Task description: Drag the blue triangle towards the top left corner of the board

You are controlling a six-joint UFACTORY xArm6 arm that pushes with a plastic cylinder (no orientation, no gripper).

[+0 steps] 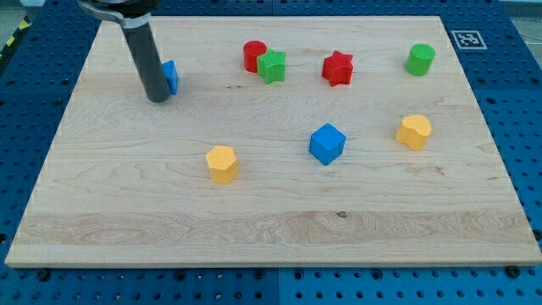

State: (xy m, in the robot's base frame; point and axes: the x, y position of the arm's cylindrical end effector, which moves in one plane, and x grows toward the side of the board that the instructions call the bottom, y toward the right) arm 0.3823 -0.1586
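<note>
Now my tip [157,99] touches the blue triangle [172,76].

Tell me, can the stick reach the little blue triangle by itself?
Probably yes. My tip already sits right against the blue triangle, on its left and partly hiding it. Nothing lies between them; the red cylinder is well off to the right.

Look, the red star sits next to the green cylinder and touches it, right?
Not quite. In the camera view the red star touches nothing; it stands alone, apart from the green cylinder. The blocks that touch are the red cylinder and the green star.
</note>
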